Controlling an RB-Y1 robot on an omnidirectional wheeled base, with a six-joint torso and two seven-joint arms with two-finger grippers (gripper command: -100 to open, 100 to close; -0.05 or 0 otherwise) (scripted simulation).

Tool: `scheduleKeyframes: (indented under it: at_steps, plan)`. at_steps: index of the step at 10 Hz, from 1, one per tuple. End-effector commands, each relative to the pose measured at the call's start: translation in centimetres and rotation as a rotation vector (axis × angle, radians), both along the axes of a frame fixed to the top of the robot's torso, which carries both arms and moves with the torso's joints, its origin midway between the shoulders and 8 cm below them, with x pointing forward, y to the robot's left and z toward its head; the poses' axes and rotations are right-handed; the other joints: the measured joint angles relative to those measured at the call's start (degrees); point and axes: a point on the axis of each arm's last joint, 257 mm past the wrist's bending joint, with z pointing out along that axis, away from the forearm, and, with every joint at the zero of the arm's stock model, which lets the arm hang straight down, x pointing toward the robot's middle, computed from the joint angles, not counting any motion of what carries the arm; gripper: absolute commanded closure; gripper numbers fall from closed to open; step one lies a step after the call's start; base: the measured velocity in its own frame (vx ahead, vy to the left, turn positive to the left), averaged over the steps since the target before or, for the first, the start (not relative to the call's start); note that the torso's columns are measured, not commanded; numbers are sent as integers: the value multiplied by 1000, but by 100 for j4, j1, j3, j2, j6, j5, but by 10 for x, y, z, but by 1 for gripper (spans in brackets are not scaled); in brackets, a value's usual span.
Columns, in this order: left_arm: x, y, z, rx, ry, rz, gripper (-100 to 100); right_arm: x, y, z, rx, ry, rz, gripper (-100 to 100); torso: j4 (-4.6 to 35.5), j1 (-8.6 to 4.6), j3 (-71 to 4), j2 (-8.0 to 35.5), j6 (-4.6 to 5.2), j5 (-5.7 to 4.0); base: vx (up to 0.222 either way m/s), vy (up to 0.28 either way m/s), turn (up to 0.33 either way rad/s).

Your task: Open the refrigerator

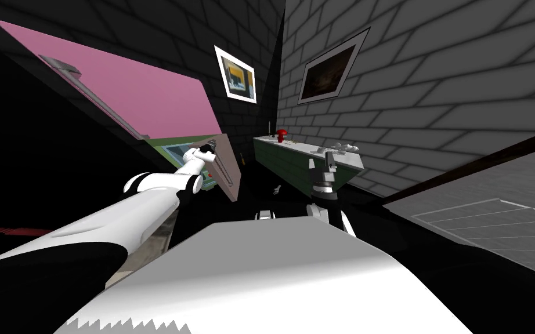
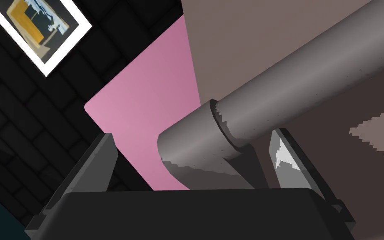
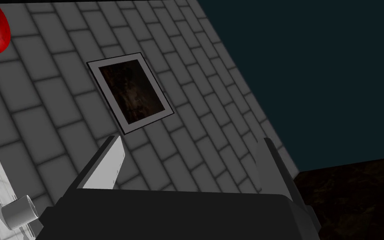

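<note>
Left arm [image 1: 144,214]: long white tapered forearm, black section at its upper end, rounded white wrist joints with dark seams. Left gripper [image 2: 192,139]: matte black box body, two thin bevelled blade fingers [image 2: 101,158] in dark grey. Right gripper [image 3: 191,146]: same black box, fingers [image 3: 108,166] lighter grey.

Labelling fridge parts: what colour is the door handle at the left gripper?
Dark grey handle; the left wrist view shows it best.
</note>
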Motion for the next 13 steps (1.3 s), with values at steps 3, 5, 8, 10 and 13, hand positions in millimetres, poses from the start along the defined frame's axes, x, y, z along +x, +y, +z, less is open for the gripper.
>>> scheduleKeyframes:
  at_steps: [3,5,8,10,13]
  plan:
    - [5,-2,35,0,5,32,-100,0,0,0,0,0,0,0,33,-7,31,42,-41,-7,-59,92,-69]
    - [6,-2,46,0,5,42,-100,0,0,0,0,0,0,0,36,-82,18,26,-31,-43,-24,44,-22]
    - [6,-5,33,-11,19,36,0,0,0,0,0,0,0,0,42,-101,21,33,-22,-56,-15,11,-20]
    - [7,-6,29,-14,24,35,0,0,0,0,0,0,0,0,36,-74,31,44,-20,-34,0,0,0]
    - [7,-7,26,-16,28,35,0,0,0,0,0,0,0,0,29,-64,32,44,-16,-24,0,0,0]
